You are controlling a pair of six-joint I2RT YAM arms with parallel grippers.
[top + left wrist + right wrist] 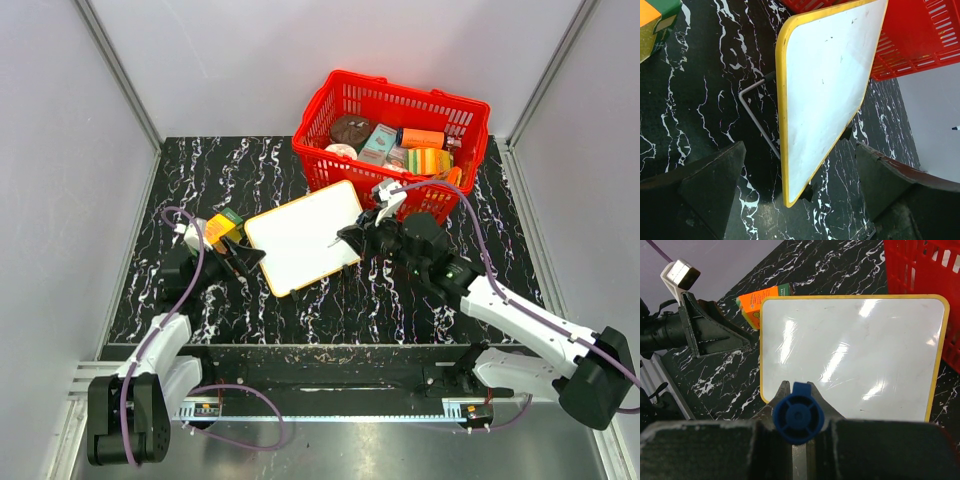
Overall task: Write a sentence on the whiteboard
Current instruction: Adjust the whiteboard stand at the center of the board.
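The whiteboard (305,235) (825,90) (850,355), white with a yellow rim, stands tilted on a wire stand (752,115) mid-table. Its face carries only glare and a few tiny specks; no sentence shows on it. My right gripper (352,236) (800,390) is shut on a blue marker (799,414), whose tip (335,242) points at the board's near right part. In the right wrist view the marker's round blue end faces the camera over the board's lower left corner. My left gripper (240,258) (800,165) is open, its fingers (710,185) straddling the board's near left corner without touching it.
A red basket (470,120) (920,35) (920,270) holding several packaged goods sits right behind the board. An orange and green box (222,228) (655,20) (765,297) lies by the left gripper. Grey walls close in the black marble table (200,180).
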